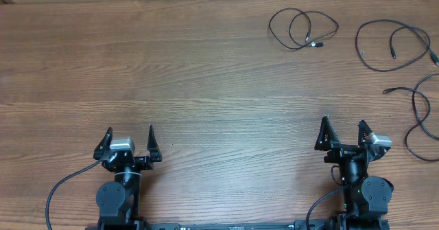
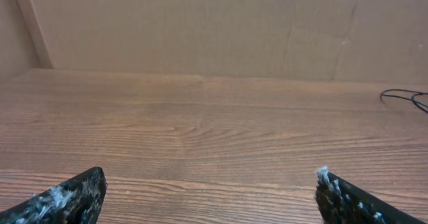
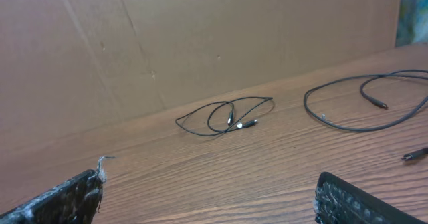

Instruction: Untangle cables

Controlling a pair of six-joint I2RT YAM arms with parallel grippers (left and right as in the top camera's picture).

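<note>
Three thin black cables lie apart at the table's far right. One is a small coil with silver-tipped plugs (image 1: 303, 29), also in the right wrist view (image 3: 224, 117). A second is a larger loop (image 1: 394, 46), seen in the right wrist view (image 3: 361, 103). A third snakes along the right edge (image 1: 417, 120); its plug end shows in the right wrist view (image 3: 414, 155). My left gripper (image 1: 129, 141) is open and empty at the front left. My right gripper (image 1: 343, 135) is open and empty at the front right, short of the cables.
The wooden table (image 1: 171, 72) has a brown cardboard wall behind it (image 3: 200, 43). Thicker black wires run from each arm base at the front edge (image 1: 58, 189). A bit of cable shows at the right edge of the left wrist view (image 2: 404, 97).
</note>
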